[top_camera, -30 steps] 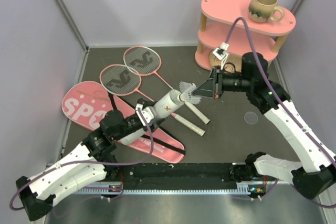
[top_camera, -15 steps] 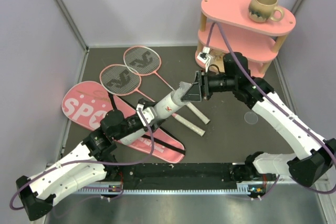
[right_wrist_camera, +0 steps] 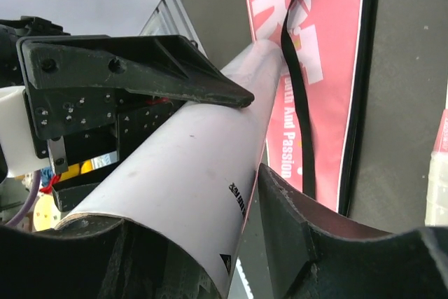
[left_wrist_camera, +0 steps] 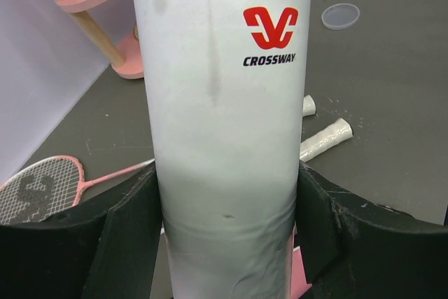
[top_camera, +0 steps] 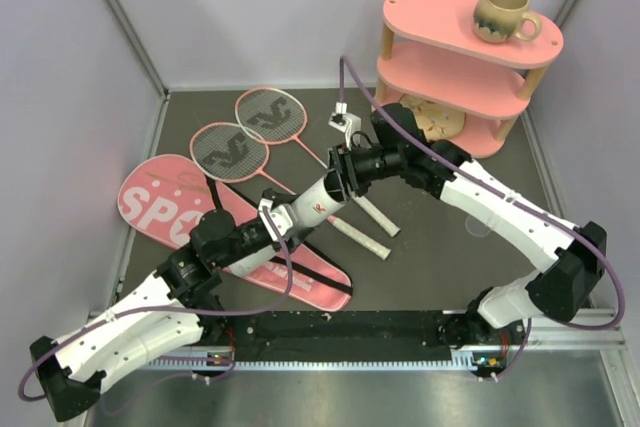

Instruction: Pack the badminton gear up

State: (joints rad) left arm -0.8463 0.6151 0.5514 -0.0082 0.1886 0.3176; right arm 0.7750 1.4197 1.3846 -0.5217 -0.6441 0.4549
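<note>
My left gripper (top_camera: 275, 219) (left_wrist_camera: 225, 170) is shut on the long white tube (top_camera: 318, 202) (left_wrist_camera: 224, 103), which slants up and to the right above the pink racket bag (top_camera: 160, 199) (right_wrist_camera: 329, 68). My right gripper (top_camera: 340, 175) (right_wrist_camera: 189, 208) is open, its jaws straddling the tube's upper open end (right_wrist_camera: 175, 187). Two pink-framed rackets (top_camera: 228, 150) (top_camera: 270, 113) lie flat behind the bag. Their white handles (top_camera: 365, 237) (left_wrist_camera: 325, 138) reach under the tube.
The pink three-tier shelf (top_camera: 455, 67) stands at the back right with the beige mug (top_camera: 503, 13) on top. A clear round lid (top_camera: 479, 224) (left_wrist_camera: 340, 16) lies on the dark mat right of the handles. Grey walls close in the left and back.
My right gripper brought a white shuttlecock left to the tube's mouth and opened. The shuttlecock no longer shows. The left arm and the tube stayed put.
</note>
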